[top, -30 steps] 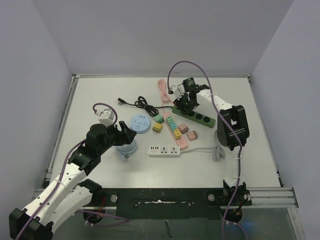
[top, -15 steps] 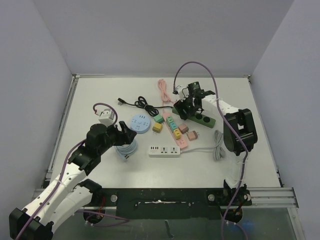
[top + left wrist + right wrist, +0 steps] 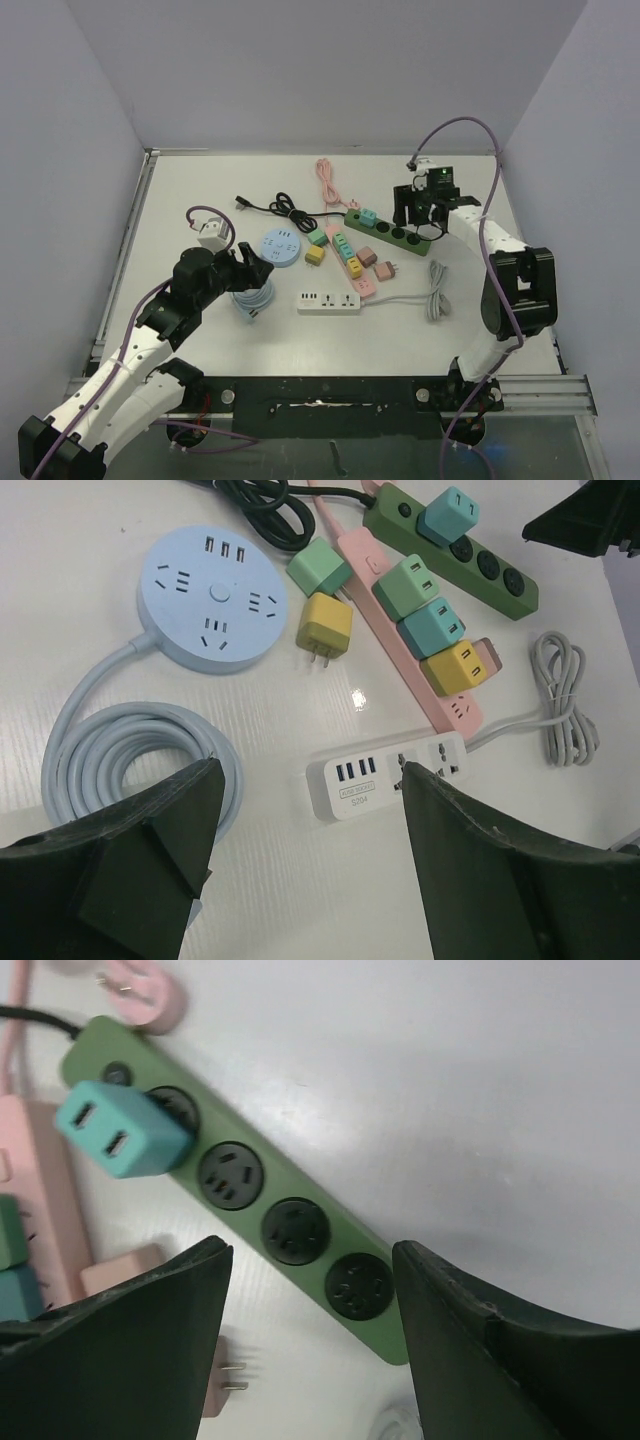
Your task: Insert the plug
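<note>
White tabletop point(image 3: 200, 190), pale lavender walls point(image 3: 300, 70) all round. Teal plug point(image 3: 125, 1132) sits in the green power strip point(image 3: 300, 1230)'s end socket, seemingly fully home. Right gripper point(image 3: 308, 1260) hovers above, jaws apart, empty; left gripper point(image 3: 305, 775) likewise spread wide.

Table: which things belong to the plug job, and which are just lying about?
Job: teal plug, green strip, right hand.
Lying about: round blue socket, white strip, pink strip, yellow plug, black cable, grey cable.
</note>
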Tool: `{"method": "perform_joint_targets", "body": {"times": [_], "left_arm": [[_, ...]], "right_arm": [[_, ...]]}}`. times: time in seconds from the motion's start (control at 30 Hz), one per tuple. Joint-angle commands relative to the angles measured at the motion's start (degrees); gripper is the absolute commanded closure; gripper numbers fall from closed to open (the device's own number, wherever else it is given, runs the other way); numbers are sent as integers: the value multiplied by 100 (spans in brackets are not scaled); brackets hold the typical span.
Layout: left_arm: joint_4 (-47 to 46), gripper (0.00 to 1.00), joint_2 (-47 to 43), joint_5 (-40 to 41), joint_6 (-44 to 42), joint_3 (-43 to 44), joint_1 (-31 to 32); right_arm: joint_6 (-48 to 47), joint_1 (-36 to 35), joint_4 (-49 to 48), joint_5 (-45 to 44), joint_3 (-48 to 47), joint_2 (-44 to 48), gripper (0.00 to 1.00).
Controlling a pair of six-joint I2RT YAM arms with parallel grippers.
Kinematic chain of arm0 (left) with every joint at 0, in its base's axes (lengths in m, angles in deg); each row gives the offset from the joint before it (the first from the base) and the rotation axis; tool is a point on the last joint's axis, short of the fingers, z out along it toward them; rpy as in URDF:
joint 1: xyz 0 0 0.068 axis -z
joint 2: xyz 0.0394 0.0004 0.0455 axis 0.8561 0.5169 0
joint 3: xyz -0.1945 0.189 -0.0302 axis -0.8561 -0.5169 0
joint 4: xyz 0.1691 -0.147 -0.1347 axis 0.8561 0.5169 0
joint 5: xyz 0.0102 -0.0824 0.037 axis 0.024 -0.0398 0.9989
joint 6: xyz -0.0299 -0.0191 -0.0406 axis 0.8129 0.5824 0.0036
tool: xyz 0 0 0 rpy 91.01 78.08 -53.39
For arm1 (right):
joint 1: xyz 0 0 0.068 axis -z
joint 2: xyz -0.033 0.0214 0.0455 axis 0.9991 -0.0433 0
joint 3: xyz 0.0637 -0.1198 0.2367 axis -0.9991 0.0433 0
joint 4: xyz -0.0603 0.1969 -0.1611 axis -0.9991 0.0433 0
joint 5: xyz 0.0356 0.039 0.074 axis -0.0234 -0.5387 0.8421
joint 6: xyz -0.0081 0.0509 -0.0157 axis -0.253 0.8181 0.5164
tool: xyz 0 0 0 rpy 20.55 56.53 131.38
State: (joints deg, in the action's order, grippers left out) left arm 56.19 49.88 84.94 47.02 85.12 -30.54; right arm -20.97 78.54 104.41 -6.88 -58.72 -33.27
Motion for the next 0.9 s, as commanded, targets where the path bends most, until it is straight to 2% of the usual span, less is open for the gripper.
{"method": "perform_joint_targets", "body": {"times": [0.0, 0.17, 0.37, 0.47, 0.67, 0.77, 0.87], "left_arm": [[-244, 30, 67, -144, 63, 230, -34], [-283, 30, 251, -256, 159, 282, -30], [-328, 30, 332, -314, 218, 301, -30], [-337, 30, 335, -311, 226, 304, -30], [-439, 30, 367, -348, 283, 286, -30], [-486, 30, 396, -396, 305, 287, -30], [-476, 31, 390, -432, 313, 300, -30]], "right_arm": [[907, 215, -348, -979, -38, -145, 36], [1205, 403, -56, -1209, -433, -712, 39], [1400, 572, 45, -832, -322, -944, 39], [1453, 608, 17, -384, -55, -808, 39], [1827, 754, -516, 1081, 894, -265, 39], [2082, 748, -806, 1410, 1326, -46, 41], [2251, 733, -906, 1372, 1601, 139, 43]]}}
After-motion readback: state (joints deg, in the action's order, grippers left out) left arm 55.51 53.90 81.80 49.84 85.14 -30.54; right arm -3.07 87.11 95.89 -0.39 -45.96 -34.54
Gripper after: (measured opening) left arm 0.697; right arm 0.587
